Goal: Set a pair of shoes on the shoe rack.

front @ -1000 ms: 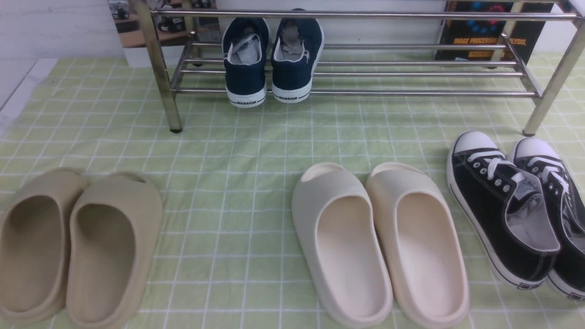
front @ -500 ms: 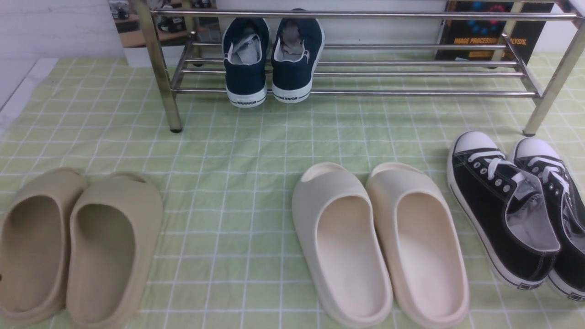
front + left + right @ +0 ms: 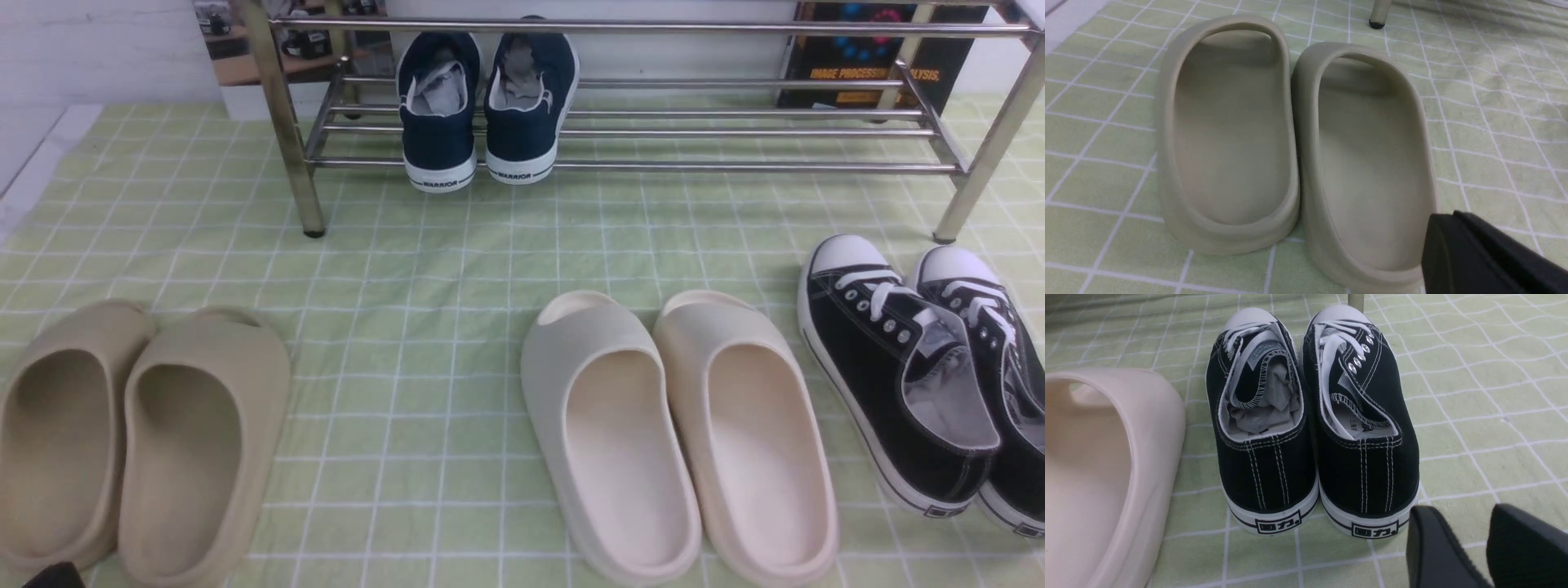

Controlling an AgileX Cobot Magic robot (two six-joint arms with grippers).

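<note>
The pair of shoes, two navy-blue slip-on sneakers (image 3: 439,114) (image 3: 526,106) with white soles and grey paper stuffing, stands side by side on the lower bars of the shiny steel shoe rack (image 3: 735,167), heels toward me. My left gripper (image 3: 1447,218) is shut and empty, low over the heel of a beige slide (image 3: 1367,163); its black tip shows at the front view's bottom left corner (image 3: 53,576). My right gripper (image 3: 1470,531) is open and empty, just behind the heels of the black sneakers (image 3: 1367,428). Both are far from the rack.
A pair of beige foam slides (image 3: 139,433) lies front left, a pair of cream slides (image 3: 678,433) front middle, and black lace-up sneakers with white toe caps (image 3: 922,376) front right, all on a green checked cloth (image 3: 424,261). A rack leg (image 3: 298,163) stands at the left.
A black tip of my left gripper has come into the bottom left corner of the front view. The shoes and rack have not moved.
</note>
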